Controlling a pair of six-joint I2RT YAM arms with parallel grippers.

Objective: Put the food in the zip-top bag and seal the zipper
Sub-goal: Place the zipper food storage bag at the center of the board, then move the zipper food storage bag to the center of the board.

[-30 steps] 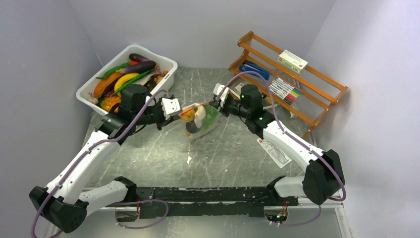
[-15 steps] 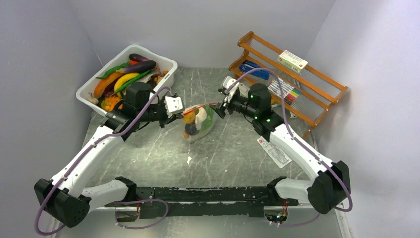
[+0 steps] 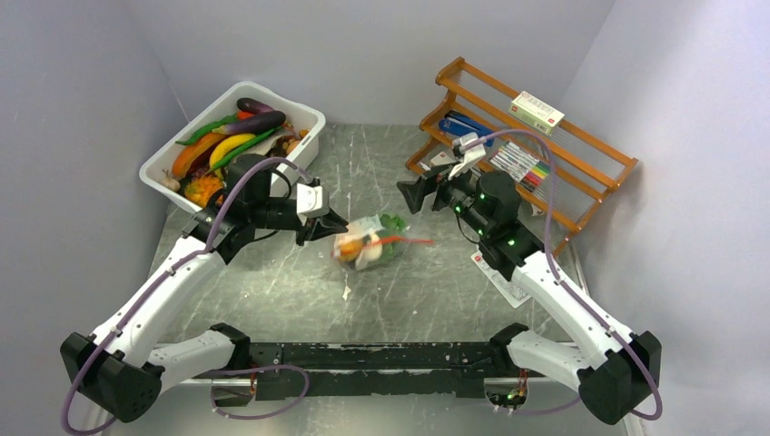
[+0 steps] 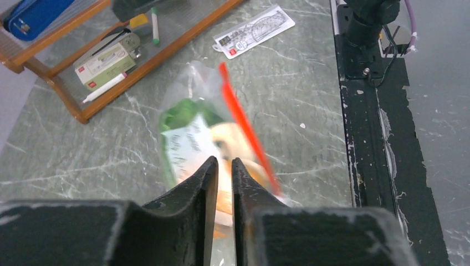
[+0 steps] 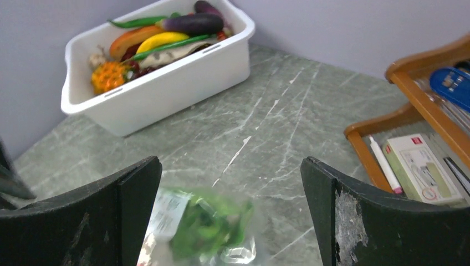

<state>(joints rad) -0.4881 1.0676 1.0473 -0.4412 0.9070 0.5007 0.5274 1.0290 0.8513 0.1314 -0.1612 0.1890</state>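
Top external: bag (image 3: 368, 247) released, still in mid-air.
Right claw (image 3: 405, 195) sprung wide, empty; left claw (image 3: 334, 222) barely parted, grip unclear; zipper (image 3: 409, 241) seemingly sealed.

I've let go with the right gripper (image 3: 405, 194): it gapes wide and has drawn back toward the rack (image 3: 581, 173). My left gripper (image 3: 336, 223) has parted a crack, and the bag (image 3: 368, 247) is still in mid-air.

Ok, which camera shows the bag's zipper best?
Left wrist: the zipper runs nearly full length, close up. Top external shows only a thin, small streak. Right wrist shows just the blurred zip-top bag, no strip.
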